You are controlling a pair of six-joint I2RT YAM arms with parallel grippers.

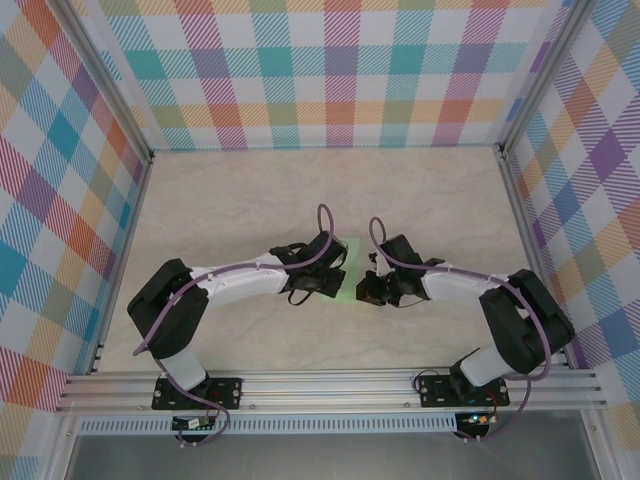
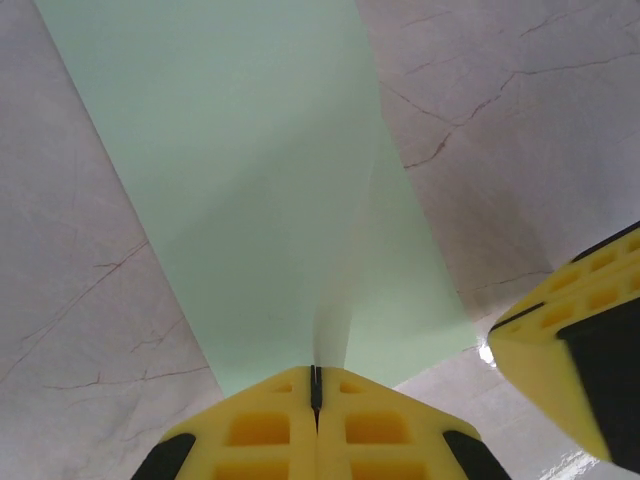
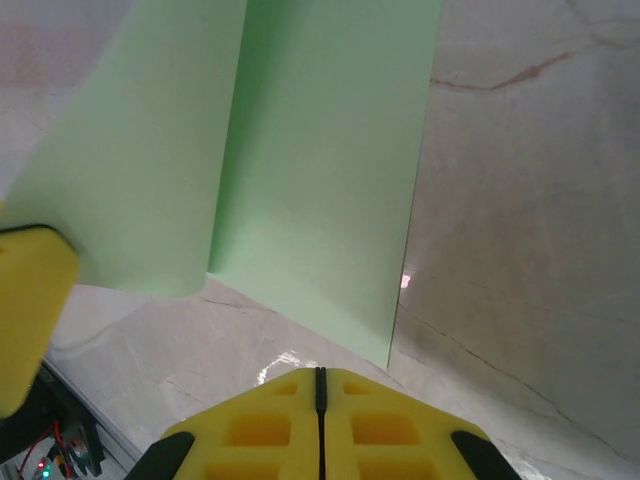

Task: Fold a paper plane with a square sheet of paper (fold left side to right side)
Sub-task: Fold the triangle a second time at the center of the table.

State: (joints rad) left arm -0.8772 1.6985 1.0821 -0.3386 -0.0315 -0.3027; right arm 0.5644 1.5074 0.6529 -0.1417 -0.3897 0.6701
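- While the left tool (image 2: 316, 375), clamped on the paper (image 2: 250, 180) just ahead, held a flap raised, the edges needed matching.
- The right tool (image 3: 320, 376), closed and empty just behind the paper, could pin it.

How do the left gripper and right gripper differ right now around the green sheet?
The left gripper is shut on the square sheet of paper, pinching its near edge; the right gripper is shut on nothing. The paper rises in a ridge into the left gripper's tips; the right gripper's tips sit just off the sheet's corner, over the table. Both have yellow jaws pressed together.
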